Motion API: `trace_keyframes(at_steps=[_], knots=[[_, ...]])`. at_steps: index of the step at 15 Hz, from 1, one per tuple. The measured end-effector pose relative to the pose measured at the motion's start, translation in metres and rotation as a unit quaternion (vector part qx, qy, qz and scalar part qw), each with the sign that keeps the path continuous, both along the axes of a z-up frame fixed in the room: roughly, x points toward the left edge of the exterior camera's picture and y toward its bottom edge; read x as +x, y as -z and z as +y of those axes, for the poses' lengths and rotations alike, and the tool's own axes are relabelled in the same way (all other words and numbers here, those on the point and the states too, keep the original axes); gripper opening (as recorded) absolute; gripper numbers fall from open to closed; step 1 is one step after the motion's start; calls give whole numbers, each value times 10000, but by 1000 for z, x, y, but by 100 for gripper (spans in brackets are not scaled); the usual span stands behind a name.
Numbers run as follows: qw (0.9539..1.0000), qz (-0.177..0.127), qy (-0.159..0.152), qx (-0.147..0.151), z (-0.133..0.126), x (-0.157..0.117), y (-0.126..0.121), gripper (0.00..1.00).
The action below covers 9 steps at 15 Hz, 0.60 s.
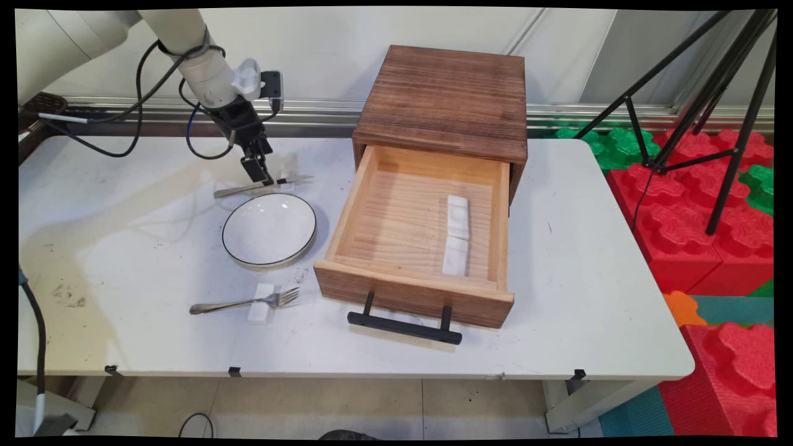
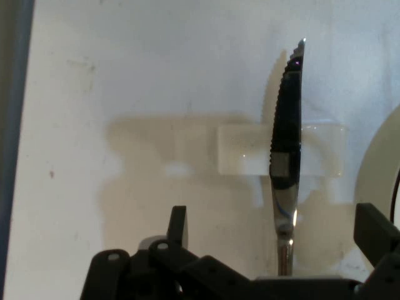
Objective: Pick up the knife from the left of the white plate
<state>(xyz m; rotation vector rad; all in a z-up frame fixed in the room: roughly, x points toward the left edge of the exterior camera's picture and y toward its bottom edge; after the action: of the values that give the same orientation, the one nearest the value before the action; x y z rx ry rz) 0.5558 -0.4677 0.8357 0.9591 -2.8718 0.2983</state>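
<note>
Your hand (image 1: 265,179) is low over the knife (image 1: 263,186) — fingers wide apart.
The knife lies across a small clear rest (image 2: 281,150) on the bench (image 1: 588,297), beside the white plate (image 1: 269,230).

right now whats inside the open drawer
Two small white blocks lie end to end on the floor of the drawer, toward its right side. The back part, under the wooden cabinet top, is covered and cannot be seen.
</note>
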Motion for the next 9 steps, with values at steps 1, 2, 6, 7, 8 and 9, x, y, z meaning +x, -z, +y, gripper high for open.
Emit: trace_keyframes(at_steps=[1,2,6,7,8,9], knots=[[10000,9,9,17,-1,1,2,100],[10000,20,14,39,-2,3,5,100],[9999,33,-12,110,-8,9,16,100],[9999,37,-23,132,-10,10,19,100],[9999,40,-28,148,-11,11,20,100],[9998,44,-34,169,-12,12,22,100]])
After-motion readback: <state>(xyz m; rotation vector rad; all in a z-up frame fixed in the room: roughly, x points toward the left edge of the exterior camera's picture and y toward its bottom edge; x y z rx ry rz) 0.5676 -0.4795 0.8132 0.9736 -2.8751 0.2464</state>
